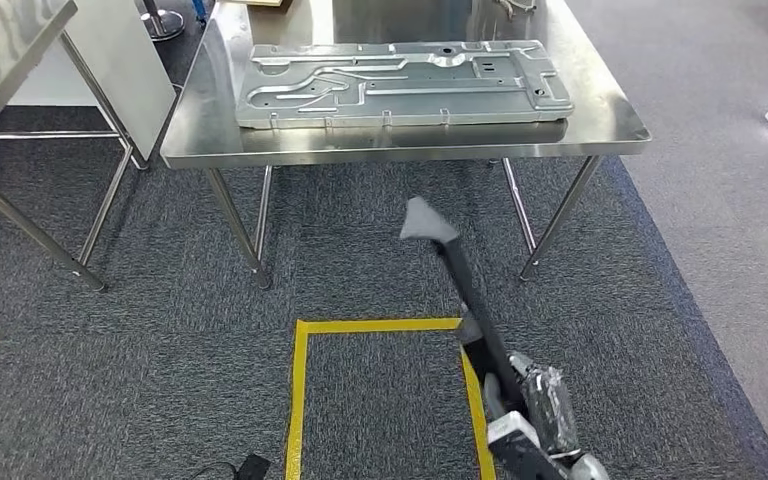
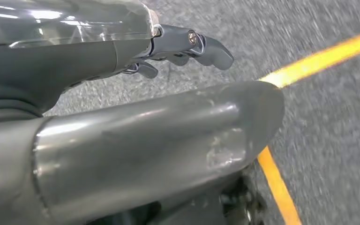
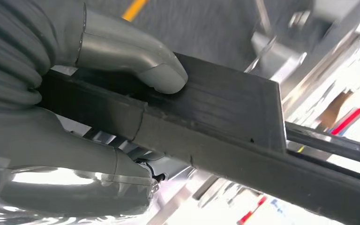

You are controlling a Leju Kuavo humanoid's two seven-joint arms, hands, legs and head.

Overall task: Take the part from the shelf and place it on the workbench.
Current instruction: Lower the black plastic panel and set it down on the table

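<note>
At the left of the head view the corner of a second steel table [image 1: 0,60] is seen, with a yellow floor line [image 1: 300,400] below on the grey carpet [image 1: 140,300]; at the centre stands the workbench [image 1: 600,120], on which a large stamped metal panel [image 1: 400,82] lies flat; lower right, a long black part [image 1: 460,285] with a grey end is held in the right hand [image 1: 535,410], angled up toward the workbench but well short of it and over the carpet

The carrying step is judged to be in hand: the part is off the shelf and not yet set down; for the next move, the bench must be approached, the part lifted above the edge and laid on a bare stretch of the top, the strip in front of or right of the panel being likeliest; the part's long free end could catch the bench edge if it is raised late

In the left wrist view the left hand [image 2: 136,136] is shown over the carpet with its dark fingers [image 2: 187,47] stretched out and nothing in it; in the right wrist view the grip is made plain, which the head view leaves unclear: the thumb [image 3: 136,56] is pressed on the flat black face of the part [image 3: 225,108] and the fingers are wrapped beneath it
</note>
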